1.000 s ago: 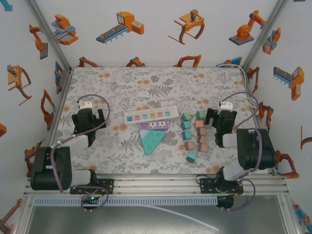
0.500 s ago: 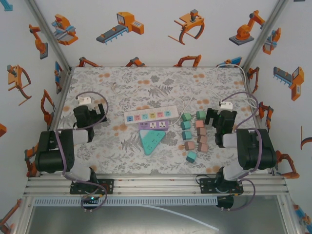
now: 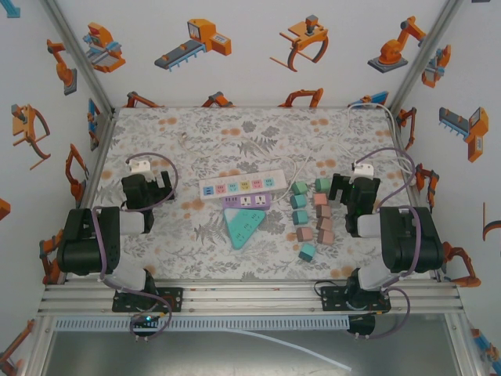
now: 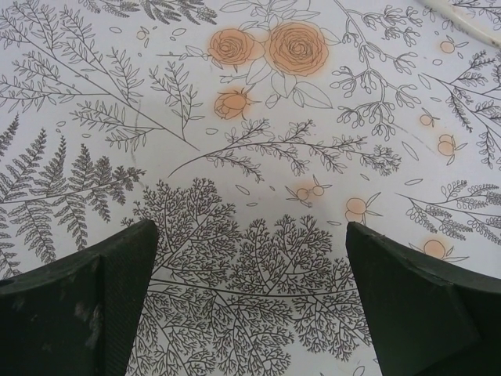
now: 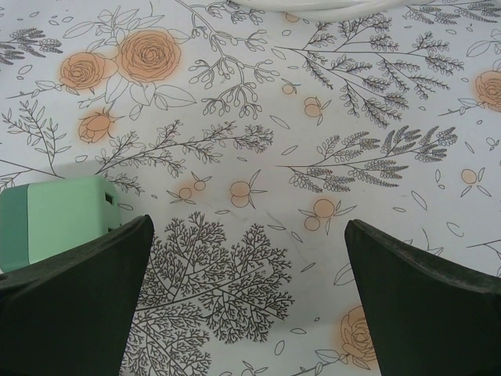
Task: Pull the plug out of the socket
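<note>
Three sockets lie mid-table: a white power strip [image 3: 240,185] with coloured outlets, a purple socket block [image 3: 247,201] and a teal triangular socket [image 3: 243,225]. I cannot tell whether a plug sits in any of them. My left gripper [image 3: 146,180] hovers left of the strip, open, with only the floral cloth between its fingers [image 4: 78,305]. My right gripper [image 3: 354,186] stands open to the right of a cluster of green and pink cube-shaped blocks [image 3: 313,215]. One green block [image 5: 55,219] lies just beyond its left finger; the gap [image 5: 249,305] holds nothing.
The white strip's cable [image 3: 301,166] runs toward the back right corner and crosses the top of the right wrist view [image 5: 313,6]. Printed walls and metal posts [image 3: 90,172] fence the table on three sides.
The left arm has moved its elbow toward the back of the table and its gripper has shifted slightly right, toward the strip. The right arm and all objects have stayed put.
</note>
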You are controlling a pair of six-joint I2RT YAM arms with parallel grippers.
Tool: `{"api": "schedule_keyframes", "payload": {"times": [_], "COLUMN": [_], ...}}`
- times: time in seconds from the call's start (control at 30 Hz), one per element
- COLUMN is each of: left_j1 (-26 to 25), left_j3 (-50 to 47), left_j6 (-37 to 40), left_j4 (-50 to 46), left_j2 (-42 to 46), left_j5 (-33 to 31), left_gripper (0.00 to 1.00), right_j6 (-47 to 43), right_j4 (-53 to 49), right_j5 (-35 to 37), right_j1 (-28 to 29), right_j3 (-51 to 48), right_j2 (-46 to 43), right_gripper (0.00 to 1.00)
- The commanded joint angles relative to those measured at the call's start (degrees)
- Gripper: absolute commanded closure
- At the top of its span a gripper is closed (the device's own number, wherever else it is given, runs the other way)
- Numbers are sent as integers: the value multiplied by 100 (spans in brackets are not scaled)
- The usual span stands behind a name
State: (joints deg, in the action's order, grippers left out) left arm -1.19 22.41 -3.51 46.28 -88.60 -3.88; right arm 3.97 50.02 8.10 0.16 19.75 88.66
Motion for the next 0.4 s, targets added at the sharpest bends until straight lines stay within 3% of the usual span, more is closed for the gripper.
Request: {"api": "schedule_keyframes", "payload": {"times": [0.0, 0.37], "left_j1": [-13, -9], "left_j3": [114, 114], "left_j6": [117, 118], "left_j4": [80, 89], "left_j2": [46, 43], "left_j5": [-73, -69], "left_gripper": [3, 3], "right_j6": [-72, -33], "right_j4": [252, 121], "right_j5": [-37, -103], "right_j1": [-25, -87], "right_j3": [117, 170], "right_j2": [-16, -26], "right_gripper": [1, 1]}}
